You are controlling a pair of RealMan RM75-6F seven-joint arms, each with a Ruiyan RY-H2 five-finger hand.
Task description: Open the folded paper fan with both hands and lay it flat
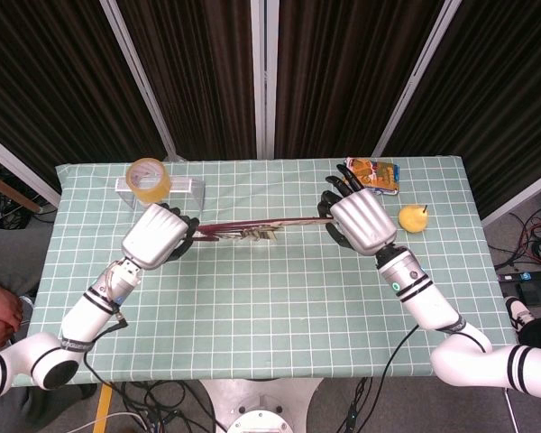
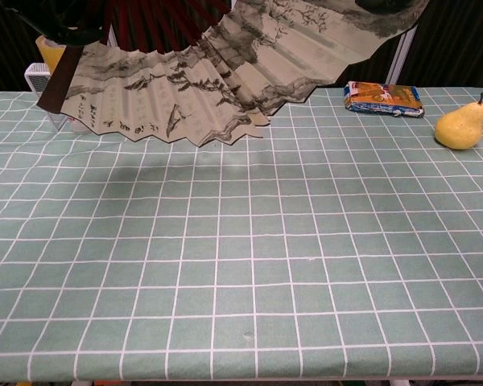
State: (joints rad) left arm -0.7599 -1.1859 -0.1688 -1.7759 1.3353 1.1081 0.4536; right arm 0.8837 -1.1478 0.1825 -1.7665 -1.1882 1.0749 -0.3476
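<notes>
The paper fan [image 2: 225,72] is spread wide in the air above the back of the table, its ink-painted leaf and dark red ribs facing the chest view. In the head view the fan [image 1: 252,231] shows edge-on as a thin dark red line between both hands. My left hand [image 1: 155,238] grips its left end guard, and my right hand [image 1: 361,219] holds the right end. In the chest view only dark fingers [image 2: 68,32] of my left hand show at the top left, and dark fingers [image 2: 382,4] of my right hand at the top right.
A yellow tape roll [image 1: 148,177] sits on a white wire rack [image 1: 189,188] at the back left. A snack packet [image 2: 383,98] and a yellow pear [image 2: 459,126] lie at the back right. The green checked tablecloth [image 2: 241,265] covers the table.
</notes>
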